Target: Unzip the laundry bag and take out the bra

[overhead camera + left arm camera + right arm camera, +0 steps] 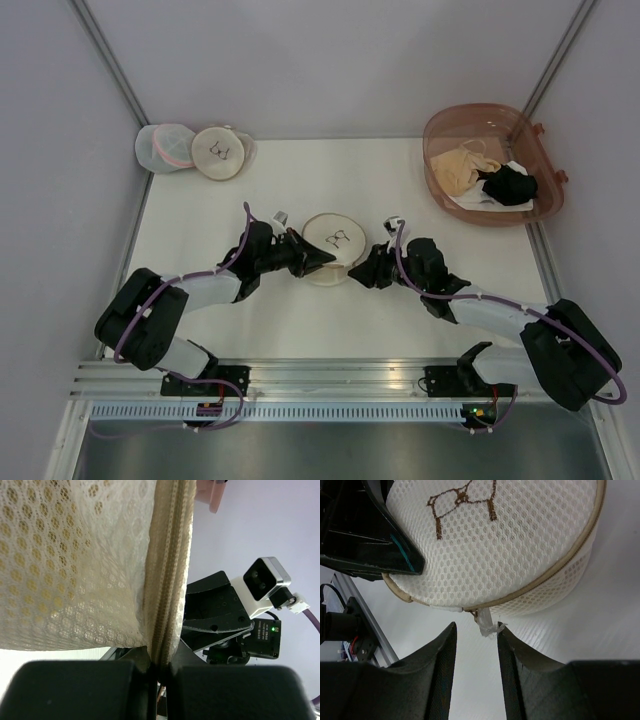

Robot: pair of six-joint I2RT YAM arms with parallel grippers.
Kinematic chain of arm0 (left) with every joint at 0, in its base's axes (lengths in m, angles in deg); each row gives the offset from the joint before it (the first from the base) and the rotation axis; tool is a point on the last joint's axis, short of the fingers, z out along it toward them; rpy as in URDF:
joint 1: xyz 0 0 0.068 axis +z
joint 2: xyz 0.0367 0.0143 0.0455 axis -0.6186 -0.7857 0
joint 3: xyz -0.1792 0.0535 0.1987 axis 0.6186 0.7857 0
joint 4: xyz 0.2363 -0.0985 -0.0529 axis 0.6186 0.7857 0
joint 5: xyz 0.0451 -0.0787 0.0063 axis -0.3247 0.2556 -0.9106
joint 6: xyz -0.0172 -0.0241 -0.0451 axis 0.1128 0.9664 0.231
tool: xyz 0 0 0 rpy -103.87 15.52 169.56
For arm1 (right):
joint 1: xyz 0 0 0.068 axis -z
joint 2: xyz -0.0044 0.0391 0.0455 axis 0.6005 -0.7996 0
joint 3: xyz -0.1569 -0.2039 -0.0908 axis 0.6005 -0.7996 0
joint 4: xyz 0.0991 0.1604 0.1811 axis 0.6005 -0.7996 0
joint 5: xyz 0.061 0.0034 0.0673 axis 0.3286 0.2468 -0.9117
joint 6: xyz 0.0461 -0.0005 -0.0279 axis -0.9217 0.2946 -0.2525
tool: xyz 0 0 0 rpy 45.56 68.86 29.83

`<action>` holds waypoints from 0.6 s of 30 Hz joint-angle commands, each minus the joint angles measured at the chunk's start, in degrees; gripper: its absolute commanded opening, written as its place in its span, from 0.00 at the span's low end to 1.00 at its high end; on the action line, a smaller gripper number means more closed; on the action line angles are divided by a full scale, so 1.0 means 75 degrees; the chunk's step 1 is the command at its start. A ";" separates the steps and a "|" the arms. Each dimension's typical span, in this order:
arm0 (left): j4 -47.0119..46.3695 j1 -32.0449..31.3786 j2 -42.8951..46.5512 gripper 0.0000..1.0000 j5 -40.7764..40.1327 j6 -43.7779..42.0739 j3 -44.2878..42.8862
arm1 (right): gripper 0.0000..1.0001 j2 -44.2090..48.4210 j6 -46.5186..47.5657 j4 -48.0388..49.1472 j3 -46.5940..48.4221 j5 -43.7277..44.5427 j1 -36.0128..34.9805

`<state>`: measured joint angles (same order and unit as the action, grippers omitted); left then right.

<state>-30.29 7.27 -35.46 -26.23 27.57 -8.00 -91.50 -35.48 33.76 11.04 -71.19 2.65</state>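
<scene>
Pinching anything, the left gripper (159,672)?

Yes. Its fingers are pressed together on the zipper band of the laundry bag (333,243), which rises between them, edge-on to that wrist camera.

How does the bag look?

Round, cream mesh, with a small bra drawing (462,495) on its face and a beige zipper (167,570) round the rim. A yellowish tone shows through the mesh holes; what it is I cannot tell.

And the right gripper (476,630)?

Spread. The pull tab (486,622) hangs off the rim right at its fingertips, in line with the gap. Whether it touches one I cannot tell.

Room to move?

Bare table (400,190) lies ahead of both grippers. A pink bin (455,122) holding garments sits well apart, ahead-right of the right one. Far ahead-left of the left gripper, a second cream bag (220,153) and a white mesh bag (165,147) lie at the table's corner.
</scene>
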 commanded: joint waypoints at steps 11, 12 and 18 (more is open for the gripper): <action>-0.0560 0.0000 0.0138 0.02 0.0236 0.0205 0.0176 | 0.38 -0.0397 0.0217 0.1036 0.0407 0.0202 -0.0073; -0.0548 0.0012 0.0161 0.02 0.0236 0.0205 0.0188 | 0.37 -0.0421 0.0228 0.1060 0.0407 0.0190 -0.0084; -0.0548 0.0012 0.0185 0.02 0.0225 0.0205 0.0199 | 0.10 -0.0410 0.0193 0.1037 0.0361 0.0237 -0.0084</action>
<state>-31.40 7.30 -35.42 -25.83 27.66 -6.75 -94.82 -34.65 38.08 11.94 -70.07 2.14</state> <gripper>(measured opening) 0.049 0.133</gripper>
